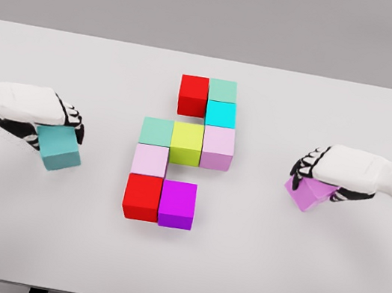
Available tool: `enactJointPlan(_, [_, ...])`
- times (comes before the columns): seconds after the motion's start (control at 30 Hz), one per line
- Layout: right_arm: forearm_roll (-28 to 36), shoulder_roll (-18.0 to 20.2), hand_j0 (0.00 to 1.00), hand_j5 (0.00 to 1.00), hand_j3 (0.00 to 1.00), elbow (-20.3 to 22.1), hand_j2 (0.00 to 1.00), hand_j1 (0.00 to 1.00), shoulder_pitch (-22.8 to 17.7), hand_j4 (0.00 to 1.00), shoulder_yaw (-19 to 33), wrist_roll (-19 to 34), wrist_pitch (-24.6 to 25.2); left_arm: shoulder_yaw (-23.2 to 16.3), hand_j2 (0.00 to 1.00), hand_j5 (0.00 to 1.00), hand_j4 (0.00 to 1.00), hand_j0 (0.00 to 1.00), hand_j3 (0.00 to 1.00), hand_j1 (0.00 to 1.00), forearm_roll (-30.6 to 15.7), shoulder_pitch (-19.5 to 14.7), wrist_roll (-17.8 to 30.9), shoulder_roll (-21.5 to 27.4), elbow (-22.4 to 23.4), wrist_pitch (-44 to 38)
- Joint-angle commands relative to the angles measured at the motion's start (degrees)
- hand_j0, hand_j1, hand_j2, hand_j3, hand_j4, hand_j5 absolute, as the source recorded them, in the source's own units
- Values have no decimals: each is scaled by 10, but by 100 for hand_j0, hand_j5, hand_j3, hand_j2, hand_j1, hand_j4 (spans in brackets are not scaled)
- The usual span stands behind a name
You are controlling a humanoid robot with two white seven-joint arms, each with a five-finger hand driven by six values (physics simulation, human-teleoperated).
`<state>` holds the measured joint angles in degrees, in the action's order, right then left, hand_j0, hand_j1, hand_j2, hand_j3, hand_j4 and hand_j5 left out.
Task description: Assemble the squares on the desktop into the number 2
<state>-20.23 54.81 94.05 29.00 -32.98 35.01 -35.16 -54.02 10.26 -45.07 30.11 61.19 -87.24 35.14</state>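
Left hand [47, 128] grips teal cube [58, 150]; right hand [320, 176] grips violet cube [311, 193]. Unfinished figure's magenta cube [177, 204] lies nearer right hand; top red cube [193, 95] nearer left.

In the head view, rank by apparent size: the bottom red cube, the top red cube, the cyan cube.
1. Bottom red cube, though it sits nearer the camera.
2. Top red cube.
3. Cyan cube; partly hidden, so unsure.
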Motion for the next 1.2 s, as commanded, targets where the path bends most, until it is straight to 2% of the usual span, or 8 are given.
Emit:
enactJointPlan(0.0, [4, -1, 56, 56, 56, 34, 56, 56, 0, 56, -5, 0, 2, 3, 38, 38, 38, 38, 38, 38, -5, 0, -19, -24, 11, -1])
enactJointPlan(0.3, [-1, -42, 56, 56, 56, 67, 56, 56, 26, 56, -86, 0, 2, 23, 38, 38, 38, 38, 38, 38, -5, -41, -59, -85, 66, -1])
enactJointPlan(0.6, [-1, -66, 56, 56, 56, 67, 56, 56, 79, 56, -174, 0, 2, 24, 39, 39, 39, 39, 39, 39, -43, -74, -59, -221, 227, -47])
enactJointPlan(0.73, [-1, -65, 59, 59, 59, 67, 59, 59, 86, 59, -175, 0, 2, 25, 39, 39, 39, 39, 39, 39, -43, -77, -87, -233, 224, -168])
enactJointPlan(0.8, [-2, -66, 95, 95, 95, 67, 95, 95, 88, 95, -174, 0, 2, 24, 39, 39, 39, 39, 39, 39, -43, -76, -109, -235, 224, -216])
enactJointPlan(0.83, [-2, -66, 100, 100, 100, 67, 100, 100, 90, 100, -173, 0, 2, 24, 38, 38, 38, 38, 38, 38, -41, -76, -126, -243, 223, -244])
enactJointPlan(0.97, [-1, -66, 100, 100, 100, 67, 100, 100, 100, 100, -169, 0, 2, 23, 35, 35, 35, 35, 35, 35, -45, -71, -174, -256, 189, -366])
enactJointPlan(1.17, [3, -58, 100, 100, 100, 66, 100, 100, 118, 100, -166, 0, 2, 17, 32, 32, 32, 32, 32, 32, -160, -35, -251, -254, 119, -479])
